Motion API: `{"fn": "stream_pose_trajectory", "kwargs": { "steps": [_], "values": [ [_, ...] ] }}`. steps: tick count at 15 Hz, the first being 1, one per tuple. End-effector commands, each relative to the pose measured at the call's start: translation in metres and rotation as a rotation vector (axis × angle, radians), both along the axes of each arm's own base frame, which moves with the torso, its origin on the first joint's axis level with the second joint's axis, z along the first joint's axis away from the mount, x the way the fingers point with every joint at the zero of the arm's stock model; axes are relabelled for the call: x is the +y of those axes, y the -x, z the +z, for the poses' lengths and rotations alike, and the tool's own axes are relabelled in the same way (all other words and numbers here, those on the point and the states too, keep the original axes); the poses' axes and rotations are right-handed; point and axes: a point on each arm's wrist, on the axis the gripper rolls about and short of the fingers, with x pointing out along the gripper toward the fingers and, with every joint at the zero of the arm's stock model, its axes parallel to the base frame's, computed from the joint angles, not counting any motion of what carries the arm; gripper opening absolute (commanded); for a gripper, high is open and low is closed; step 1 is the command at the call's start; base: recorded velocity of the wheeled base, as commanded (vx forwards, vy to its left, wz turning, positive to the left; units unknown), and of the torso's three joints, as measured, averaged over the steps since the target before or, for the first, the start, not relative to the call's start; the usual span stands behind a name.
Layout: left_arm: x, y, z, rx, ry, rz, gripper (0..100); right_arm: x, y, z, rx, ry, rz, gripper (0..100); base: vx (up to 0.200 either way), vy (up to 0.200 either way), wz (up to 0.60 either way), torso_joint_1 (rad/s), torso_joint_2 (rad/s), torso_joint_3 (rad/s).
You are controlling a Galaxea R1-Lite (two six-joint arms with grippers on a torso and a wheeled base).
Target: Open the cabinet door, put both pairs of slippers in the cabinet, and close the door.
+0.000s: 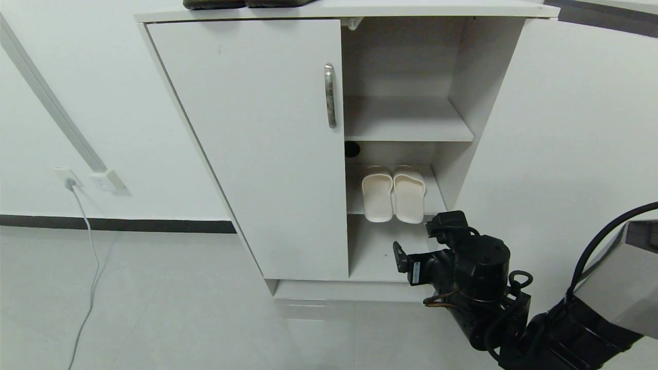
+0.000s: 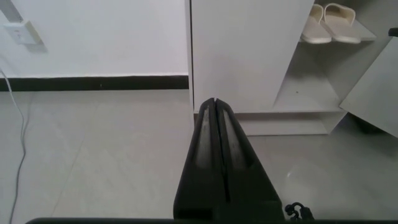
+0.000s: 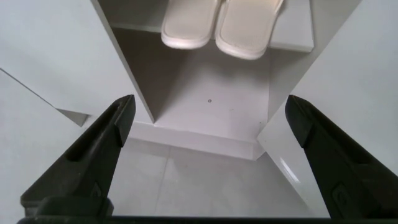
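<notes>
Found right claw (image 1: pixel 419 241) spread wide and empty near shelved white slippers (image 1: pixel 393 192), left claw (image 2: pixel 214 107) pinched together, bare; judged door (image 1: pixel 565 128) swung out, one pair stowed, dark pair (image 1: pixel 213 4) atop cabinet (image 1: pixel 360 10) and closing outstanding.

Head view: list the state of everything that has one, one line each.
left door: shut
right door: swung open
white slippers: side by side on the lower shelf
dark slippers: on the cabinet top
left gripper: shut, empty
right gripper: open, empty
</notes>
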Motion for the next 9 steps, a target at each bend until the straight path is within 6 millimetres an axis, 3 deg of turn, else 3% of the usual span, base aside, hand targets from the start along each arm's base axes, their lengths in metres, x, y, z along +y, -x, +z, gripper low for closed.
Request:
{"fn": "stream_pose_trajectory", "kwargs": {
  "steps": [1, 6, 9],
  "values": [
    [0.0000, -0.0001, 0.0000, 0.001, 0.000, 0.001, 0, 0.0003, -0.0005, -0.0012, 0.002, 0.000, 0.000, 100, 0.000, 0.000, 0.00, 0.007, 0.01, 0.168],
    [-0.0001, -0.0001, 0.0000, 0.001, 0.003, -0.001, 0, 0.0006, -0.0001, 0.0019, -0.029, -0.016, 0.001, 100, 0.000, 0.000, 0.00, 0.002, 0.00, 0.200],
    [-0.0001, -0.0001, 0.0000, 0.001, 0.005, -0.001, 0, 0.0011, -0.0006, -0.0011, -0.025, -0.010, 0.000, 100, 0.000, 0.000, 0.00, 0.003, 0.00, 0.083]
  ]
}}
